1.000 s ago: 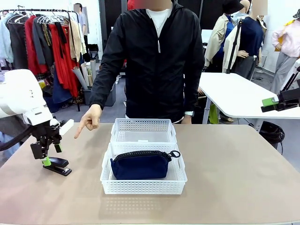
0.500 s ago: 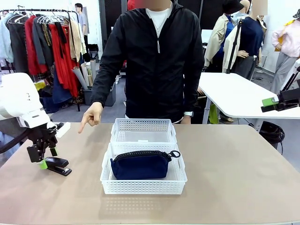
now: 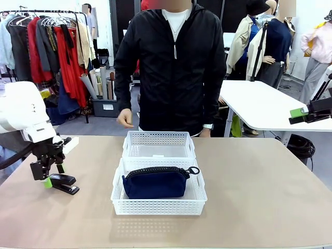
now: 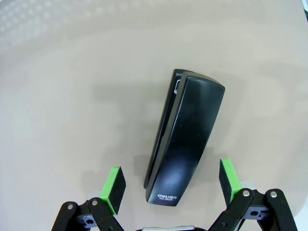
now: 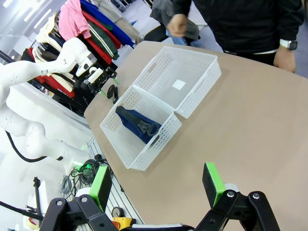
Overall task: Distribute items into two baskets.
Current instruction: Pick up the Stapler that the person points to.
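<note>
1. Stapler (image 3: 65, 184): small, black, flat on the table (image 3: 249, 197), lower left of the front frame. Well apart from both baskets, not yet in either.
2. Pouch (image 3: 155, 182): navy, zipped, inside the near basket (image 3: 158, 207) at frame centre. Far basket (image 3: 158, 139) directly behind it, holding nothing but a white label (image 5: 179, 85).
3. Left gripper (image 3: 54, 175): jaws spread wide, nothing gripped, poised at the stapler's left end.
4. Right gripper (image 5: 157, 185): jaws spread wide, empty, hanging high just inside the right edge of the front frame.
5. Risk, droop or swing on lifting. Probable cause: green pads (image 4: 113, 190) flanking only the tail end, not the middle of the body.
6. Risk, twist or skid on closing. Probable cause: body angled across the jaw line and nearer one pad, plus a glossy curved top.
7. Risk, misplacement. Landing beside the pouch would leave the far basket unused; a low carry could clip a rim.
8. Left wrist view: tilt, offset and white lettering (image 4: 163, 196) on the stapler's tail, all unreadable from the front.
9. Front view: gap from stapler to baskets, and the person's hand (image 3: 124, 118) lowered by their side behind the far basket's left corner.
10. Right wrist view: both basket floors seen from above.
</note>
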`<state>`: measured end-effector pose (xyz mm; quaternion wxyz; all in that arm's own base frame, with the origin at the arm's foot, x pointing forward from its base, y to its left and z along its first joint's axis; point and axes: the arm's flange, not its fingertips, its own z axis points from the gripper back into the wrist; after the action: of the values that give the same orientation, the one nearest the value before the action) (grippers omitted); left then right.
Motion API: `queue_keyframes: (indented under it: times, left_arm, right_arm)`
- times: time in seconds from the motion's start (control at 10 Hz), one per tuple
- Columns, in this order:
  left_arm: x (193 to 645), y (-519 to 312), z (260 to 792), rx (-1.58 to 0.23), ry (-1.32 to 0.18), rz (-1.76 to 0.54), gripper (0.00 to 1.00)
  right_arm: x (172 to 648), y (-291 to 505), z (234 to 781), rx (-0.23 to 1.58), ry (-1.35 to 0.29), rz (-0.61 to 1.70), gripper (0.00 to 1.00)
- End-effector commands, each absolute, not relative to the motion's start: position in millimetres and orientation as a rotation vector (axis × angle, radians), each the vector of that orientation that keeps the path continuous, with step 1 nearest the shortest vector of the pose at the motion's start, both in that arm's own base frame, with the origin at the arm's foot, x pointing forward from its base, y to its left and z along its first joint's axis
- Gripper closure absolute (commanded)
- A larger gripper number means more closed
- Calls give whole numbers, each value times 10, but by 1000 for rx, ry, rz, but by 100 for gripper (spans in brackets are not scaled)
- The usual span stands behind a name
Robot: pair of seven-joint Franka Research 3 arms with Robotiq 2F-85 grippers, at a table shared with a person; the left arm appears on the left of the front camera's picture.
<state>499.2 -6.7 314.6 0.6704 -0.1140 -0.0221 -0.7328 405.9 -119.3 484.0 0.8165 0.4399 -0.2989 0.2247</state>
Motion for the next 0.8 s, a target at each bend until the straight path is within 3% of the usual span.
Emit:
queue_keyframes:
  times: [0.0,0.7]
  left_arm:
    - [4992,-24,3099,-236,-57,-1708,0]
    - [4997,-63,3079,-195,-153,-1826,0]
  right_arm:
    - [4045,-1188,4844,940,-639,479,0]
    - [4045,-1188,4844,940,-639,479,0]
